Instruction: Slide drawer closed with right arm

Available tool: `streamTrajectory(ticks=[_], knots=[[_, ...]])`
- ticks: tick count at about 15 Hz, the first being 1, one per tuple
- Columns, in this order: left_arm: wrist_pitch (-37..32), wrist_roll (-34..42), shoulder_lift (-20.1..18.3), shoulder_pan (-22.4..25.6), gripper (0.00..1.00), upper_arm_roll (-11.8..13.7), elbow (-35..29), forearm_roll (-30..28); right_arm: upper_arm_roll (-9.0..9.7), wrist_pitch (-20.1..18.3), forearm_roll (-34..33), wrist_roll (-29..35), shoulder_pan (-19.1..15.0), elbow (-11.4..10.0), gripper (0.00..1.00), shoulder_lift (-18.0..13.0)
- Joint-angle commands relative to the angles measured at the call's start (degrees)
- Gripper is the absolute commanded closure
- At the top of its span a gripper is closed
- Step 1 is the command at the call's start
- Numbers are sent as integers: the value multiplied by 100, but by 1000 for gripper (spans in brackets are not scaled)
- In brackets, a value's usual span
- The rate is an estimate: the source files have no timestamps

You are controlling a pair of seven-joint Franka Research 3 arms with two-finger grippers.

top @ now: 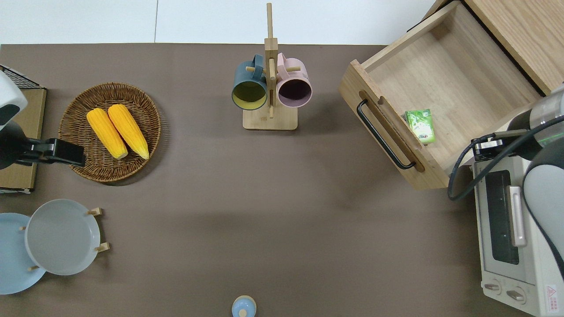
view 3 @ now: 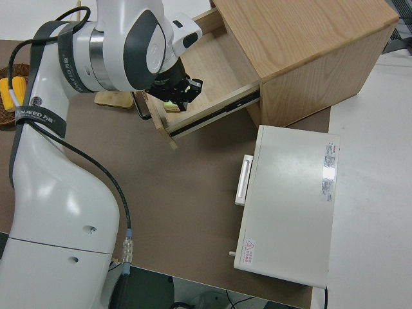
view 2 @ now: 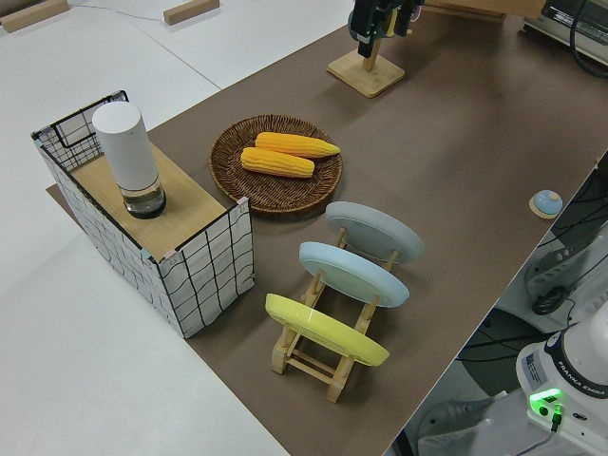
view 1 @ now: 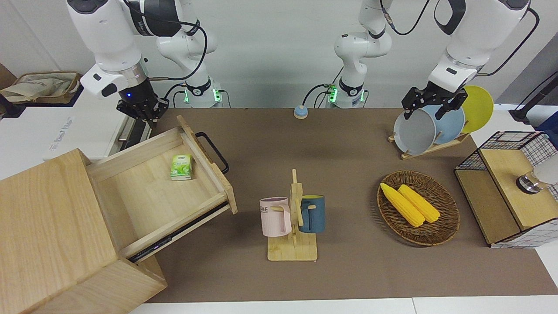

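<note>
Clock hours are read on the overhead view, from the middle of the table, with twelve farthest from the robots.

1. At six, nearest the robots, sits a small blue button (top: 243, 307); at eight a wooden rack holds a grey plate (top: 61, 237) and a blue plate (top: 11, 259), and the left side view shows a yellow plate (view 2: 323, 328) on the same rack.
2. At four stands the white oven (top: 506, 229), its door facing sideways, toward the middle of the table.
3. The left gripper (view 1: 429, 109) is parked; its fingers (view 1: 409, 107) are spread and grasp nothing.
4. The right gripper (view 1: 141, 114) hangs at three, over the edge of the drawer nearest the robots, just by the oven; the blue light on its wrist (view 1: 128, 95) is lit; whether its grip is released or clenched cannot be told.
5. The drawer (top: 440, 79) lies at two, pulled far out of the cabinet (top: 520, 31); its front points toward eight, and the black handle (top: 381, 136) on that front is untouched; a green packet (top: 420, 126) lies inside, against the front wall.
6. At nine to ten a wicker basket (top: 145, 145) holds two corn cobs (top: 116, 132) side by side; a wire box (view 1: 505, 183) stands at nine.
7. At twelve a wooden stand (top: 269, 119) carries a dark blue mug (top: 249, 88) and a pink mug (top: 294, 86).
</note>
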Motion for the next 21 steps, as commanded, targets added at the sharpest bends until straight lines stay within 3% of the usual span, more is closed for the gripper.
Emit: streamTrajectory(ticks=[1, 11, 13, 15, 21], knots=[[-103, -60, -25, -39, 7, 2, 58, 102, 37, -196, -8, -92, -79, 258, 1000, 24], [-103, -60, -25, -39, 7, 2, 58, 102, 81, -872, -8, -13, 26, 627, 1000, -29], [-103, -60, -25, -39, 7, 2, 49, 102, 151, -987, 27, 345, 70, 821, 1000, -29], [-103, -60, -25, -39, 7, 2, 58, 102, 265, -988, 219, 689, 114, 839, 1000, -29], [-103, -60, -25, -39, 7, 2, 58, 102, 300, -979, 519, 1638, 518, 883, 1000, -29]])
